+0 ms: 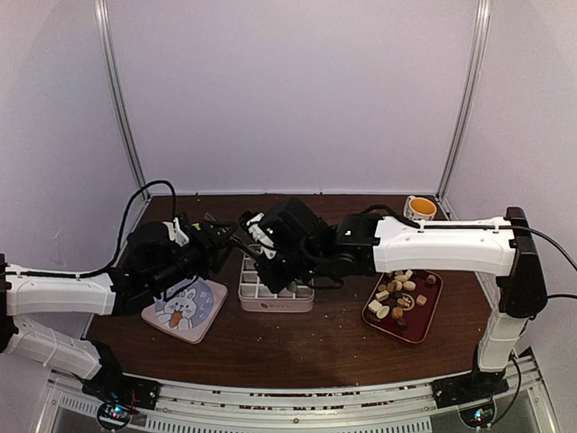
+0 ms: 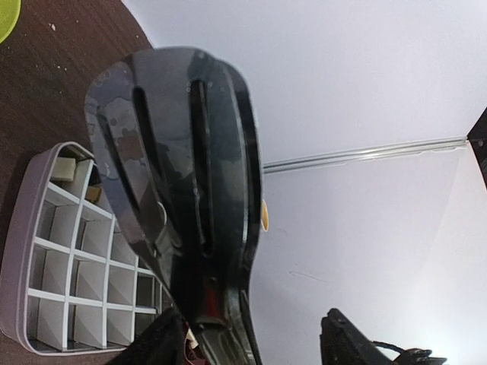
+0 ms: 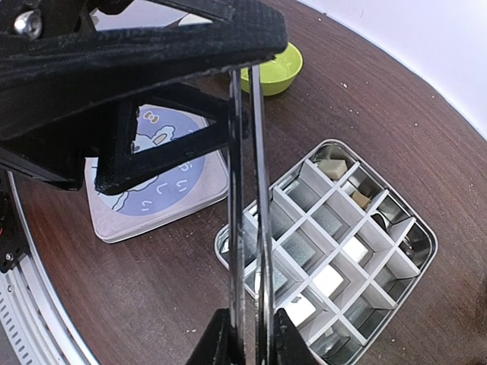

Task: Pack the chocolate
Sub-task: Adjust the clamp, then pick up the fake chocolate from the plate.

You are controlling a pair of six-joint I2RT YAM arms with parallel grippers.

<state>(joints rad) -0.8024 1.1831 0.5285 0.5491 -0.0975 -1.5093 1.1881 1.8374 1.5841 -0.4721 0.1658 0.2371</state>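
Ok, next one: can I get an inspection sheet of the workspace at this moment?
Surface: dark brown table, speckled with crumbs.
Job's things: chocolate heaped on a red tray; white divided box mostly unfilled, two pieces in corner cells; bunny-print lid lying beside it.
Clutter: green bowl; cup at the back right.
Grippers: right gripper shut on black slotted tongs above the box; left gripper open next to them.
Cables: black cable loops up at the left.
Surroundings: white walls, metal corner posts.
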